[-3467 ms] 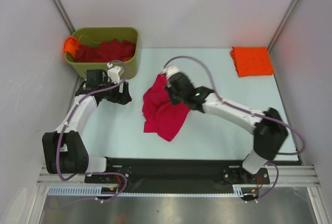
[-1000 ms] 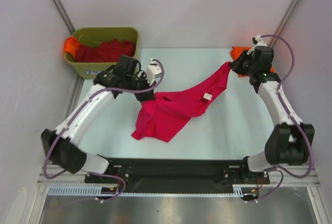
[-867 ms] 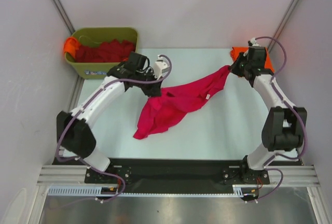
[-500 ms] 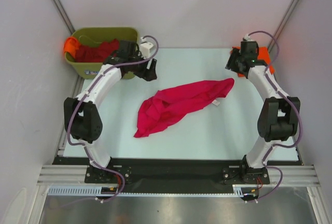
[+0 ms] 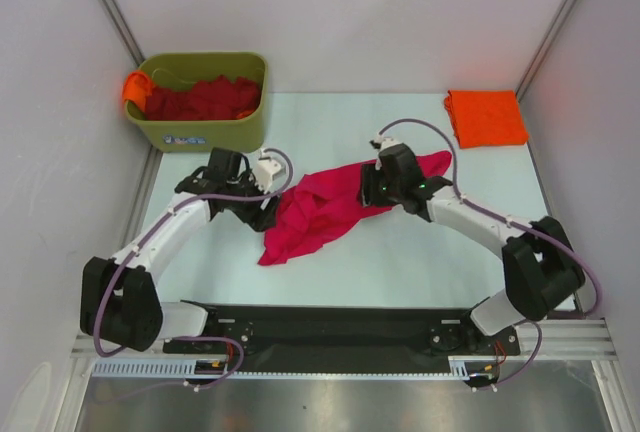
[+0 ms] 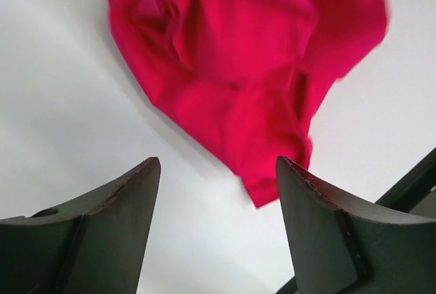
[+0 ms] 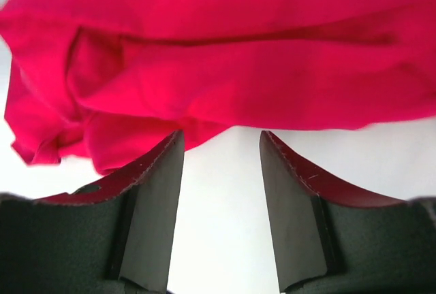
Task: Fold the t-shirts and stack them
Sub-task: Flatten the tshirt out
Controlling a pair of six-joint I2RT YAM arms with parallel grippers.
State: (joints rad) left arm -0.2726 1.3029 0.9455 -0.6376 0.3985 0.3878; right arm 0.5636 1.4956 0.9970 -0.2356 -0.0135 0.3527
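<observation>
A crimson-pink t-shirt [image 5: 325,210] lies crumpled and loose on the pale table [image 5: 420,252], stretched from near left to far right. My left gripper [image 5: 264,212] is at its left edge, open; in the left wrist view the t-shirt [image 6: 238,69] lies just ahead of the left gripper [image 6: 218,171], with bare table between the fingers. My right gripper [image 5: 372,192] hovers over the shirt's right part, open; in the right wrist view the t-shirt [image 7: 218,56] fills the top, just beyond the right gripper [image 7: 221,141]. A folded bright orange t-shirt [image 5: 486,117] lies at the far right.
An olive-green bin [image 5: 210,132] stands at the far left corner holding dark red t-shirts [image 5: 200,98], with an orange one [image 5: 134,86] hanging over its left rim. Grey walls close in on both sides. A black rail [image 5: 330,322] runs along the near edge.
A second ago both grippers held the crimson shirt stretched between them. They let go, the shirt dropped onto the table, and both arms swung back in to its two sides, open.
</observation>
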